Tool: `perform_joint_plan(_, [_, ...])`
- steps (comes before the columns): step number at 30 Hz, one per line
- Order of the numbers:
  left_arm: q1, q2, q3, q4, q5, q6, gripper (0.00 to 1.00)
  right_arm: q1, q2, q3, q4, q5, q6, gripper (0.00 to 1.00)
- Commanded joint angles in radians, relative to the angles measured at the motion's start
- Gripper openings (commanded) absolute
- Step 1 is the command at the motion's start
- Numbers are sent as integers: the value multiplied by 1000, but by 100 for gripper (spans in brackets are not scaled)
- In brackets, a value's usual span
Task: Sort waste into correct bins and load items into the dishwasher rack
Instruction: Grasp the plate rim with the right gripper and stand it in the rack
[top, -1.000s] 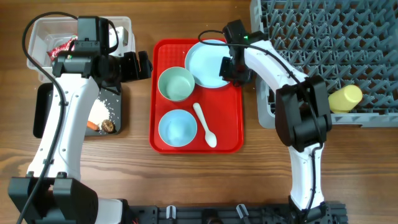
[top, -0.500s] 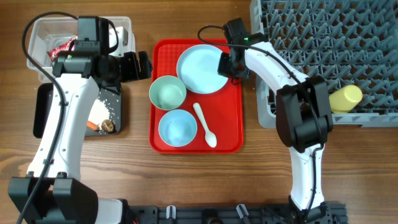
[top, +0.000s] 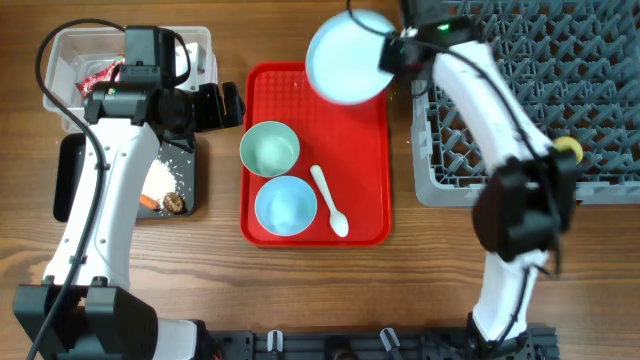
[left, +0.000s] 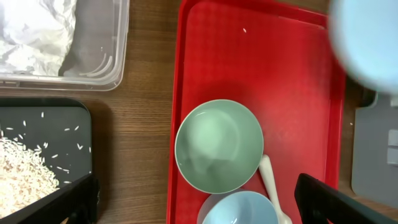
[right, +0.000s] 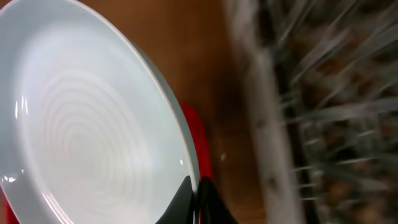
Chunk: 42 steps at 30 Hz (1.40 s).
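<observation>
My right gripper (top: 388, 55) is shut on the rim of the light-blue plate (top: 347, 57) and holds it lifted above the red tray's far edge, next to the grey rack (top: 530, 70). In the right wrist view the plate (right: 81, 124) fills the left and my fingers (right: 198, 193) pinch its rim. The pale-green bowl (top: 269, 148), light-blue bowl (top: 285, 205) and white spoon (top: 329, 200) lie on the red tray (top: 370, 150). A yellow cup (top: 570, 148) sits in the rack. My left gripper (left: 193, 205) is open above the tray's left edge and the green bowl (left: 219, 144).
A clear tub (top: 70, 60) at the far left holds a red wrapper (top: 100, 72) and crumpled silver foil (left: 31, 31). The black tray (top: 75, 190) below it holds rice (top: 160, 180), an orange piece (top: 148, 201) and a brown lump (top: 174, 203).
My right gripper has lifted the plate off the red tray and carried it up and towards the rack. The green bowl was nudged left earlier. The left arm has not moved.
</observation>
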<state>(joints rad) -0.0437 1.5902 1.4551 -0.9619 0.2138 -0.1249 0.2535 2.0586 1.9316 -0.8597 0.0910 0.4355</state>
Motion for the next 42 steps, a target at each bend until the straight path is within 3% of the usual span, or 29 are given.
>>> perform_joint_plan(1, [3,3,15,0,-6,12,100,-34,-174,43,-6,270,-70,4])
perform_joint_plan(6, [3,3,15,0,-6,12,100,-107,-257,43,2,621,-150,4])
perform_joint_plan(12, [3,3,15,0,-6,12,100,-228,-244,40,102,794,-346,4])
perform_joint_plan(23, [3,3,15,4,-6,13,100,-400,-131,37,201,747,-593,4])
perform_joint_plan(37, [3,3,15,7,-6,12,100,-436,32,37,242,710,-646,4])
perform_joint_plan(42, [3,3,15,7,-6,12,100,-436,53,36,231,613,-645,4])
